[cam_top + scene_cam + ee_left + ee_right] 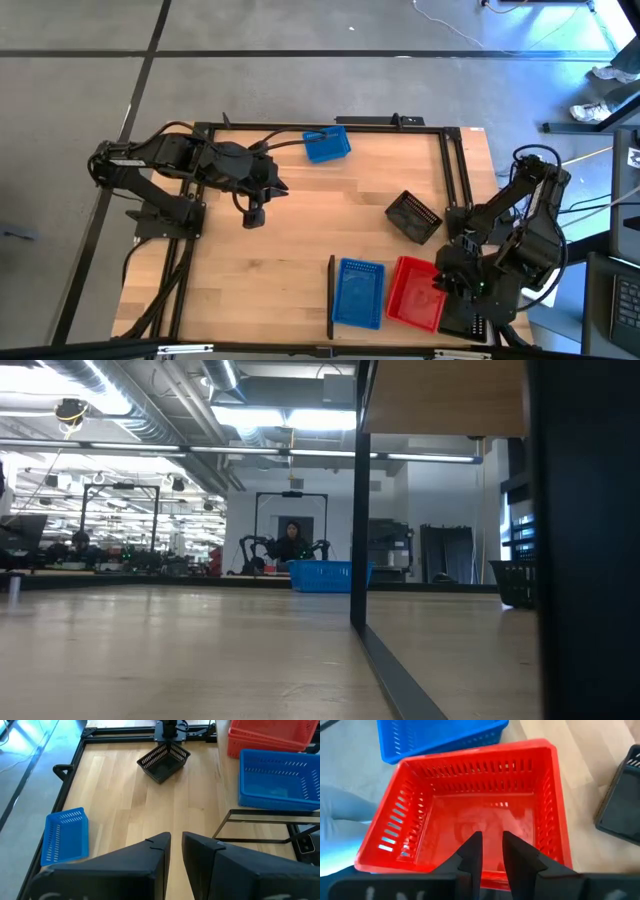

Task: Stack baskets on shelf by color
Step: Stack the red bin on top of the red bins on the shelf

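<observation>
The right gripper (441, 281) hovers over the red basket (415, 293) on the shelf (400, 335), fingers nearly together. The left gripper (253, 215), also nearly closed, hangs above bare bench (290, 250). 2 latticed blue baskets (359, 293) (326, 144) and probably 2 black baskets (413, 216) lie apart.

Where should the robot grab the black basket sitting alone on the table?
Probably by one latticed side wall of the black basket, coming straight down from above. It sits upright with its open top up, turned cornerwise to the table edges, so the gripper would need to twist to line up, one finger inside the thin rim and one outside.
</observation>
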`<state>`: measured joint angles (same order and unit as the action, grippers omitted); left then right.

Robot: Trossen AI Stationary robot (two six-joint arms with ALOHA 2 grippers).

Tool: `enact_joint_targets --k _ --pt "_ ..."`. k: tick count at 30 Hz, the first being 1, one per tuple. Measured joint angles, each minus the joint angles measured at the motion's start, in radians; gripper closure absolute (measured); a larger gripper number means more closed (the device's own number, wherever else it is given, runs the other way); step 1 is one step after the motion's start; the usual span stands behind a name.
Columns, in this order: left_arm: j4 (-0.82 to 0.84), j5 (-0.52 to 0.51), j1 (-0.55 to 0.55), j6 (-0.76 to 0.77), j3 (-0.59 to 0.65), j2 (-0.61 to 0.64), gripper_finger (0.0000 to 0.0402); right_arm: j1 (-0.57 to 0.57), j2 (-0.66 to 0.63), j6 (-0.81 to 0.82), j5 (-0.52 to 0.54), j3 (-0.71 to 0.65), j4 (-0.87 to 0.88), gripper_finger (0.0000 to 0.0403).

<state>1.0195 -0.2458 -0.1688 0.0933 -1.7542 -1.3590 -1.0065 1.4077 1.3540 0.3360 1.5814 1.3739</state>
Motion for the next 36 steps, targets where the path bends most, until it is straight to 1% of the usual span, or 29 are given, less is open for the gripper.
enact_joint_targets --k 6,9,11,15,17,20,24,27,28,31,32,36 --pt "0.000 0.000 0.000 0.000 0.000 0.000 0.0361 0.000 -0.011 -0.010 0.059 0.043 0.002 0.0328" --pt "0.000 0.000 0.000 0.000 0.000 0.000 0.0361 0.000 -0.010 -0.003 0.055 0.074 0.001 0.0328" --pt "0.000 0.000 0.000 0.000 0.000 0.000 0.0361 0.000 -0.011 -0.003 0.017 0.088 0.000 0.0328" --pt "0.000 0.000 0.000 0.000 0.000 0.000 0.0361 0.016 -0.010 -0.004 -0.118 0.090 0.003 0.0328" --pt "0.000 0.000 0.000 0.000 0.000 0.000 0.0361 0.027 -0.010 -0.004 -0.163 0.090 0.007 0.0328" --pt "0.000 0.000 0.000 0.000 0.000 0.000 0.0361 0.048 -0.010 -0.006 -0.179 0.090 0.005 0.0328" --pt "-0.002 0.000 0.000 0.000 0.000 0.000 0.0361 0.078 -0.010 -0.067 -0.185 0.090 0.005 0.0327" --pt "-0.005 0.000 0.000 0.000 0.000 0.000 0.0361 0.099 -0.012 -0.082 -0.232 0.090 0.005 0.0326" --pt "-0.005 0.000 0.000 0.000 0.000 0.000 0.0361 0.105 -0.014 -0.082 -0.263 0.090 0.005 0.0325" --pt "-0.005 0.000 0.000 0.000 0.000 0.000 0.0361 0.130 -0.032 -0.056 -0.432 0.090 -0.016 0.0324" --pt "-0.004 0.000 0.000 0.000 0.000 0.000 0.0361 0.136 -0.034 -0.044 -0.469 0.091 -0.033 0.0325" --pt "-0.005 0.000 0.003 0.000 0.000 0.000 0.0361 0.137 -0.036 -0.050 -0.514 0.091 -0.101 0.0336"
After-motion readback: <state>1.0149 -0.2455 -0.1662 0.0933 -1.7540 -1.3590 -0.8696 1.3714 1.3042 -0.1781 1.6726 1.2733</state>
